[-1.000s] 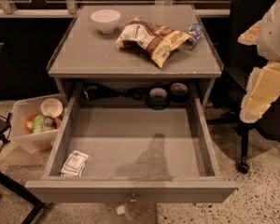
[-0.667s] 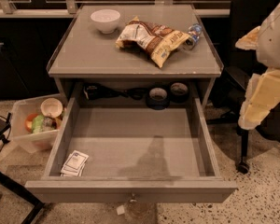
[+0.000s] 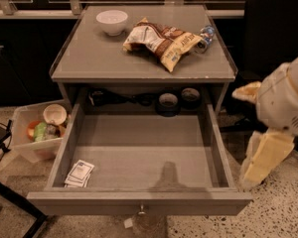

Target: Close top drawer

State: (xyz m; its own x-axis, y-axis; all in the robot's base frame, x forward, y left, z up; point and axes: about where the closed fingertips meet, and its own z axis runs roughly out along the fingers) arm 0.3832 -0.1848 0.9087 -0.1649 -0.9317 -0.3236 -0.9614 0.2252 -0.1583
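The top drawer [image 3: 139, 155] is pulled far out of the grey cabinet [image 3: 139, 58], its flat front panel [image 3: 89, 203] nearest me with a small round metal knob [image 3: 141, 210] at its centre. Small paper packets [image 3: 79, 173] lie in its front left corner. My arm [image 3: 283, 103] stands to the right of the drawer. My gripper [image 3: 252, 178] hangs low, just right of the drawer's front right corner and apart from it.
On the cabinet top sit a white bowl [image 3: 111, 21], a chip bag [image 3: 161, 41] and a small blue wrapped item [image 3: 206, 34]. Tape rolls [image 3: 168, 102] lie at the back of the drawer. A clear bin [image 3: 37, 133] stands at the left, a black chair [image 3: 273, 33] at the right.
My arm has moved down and a little left, closer to the drawer's right side. The drawer has stayed open in the same place.
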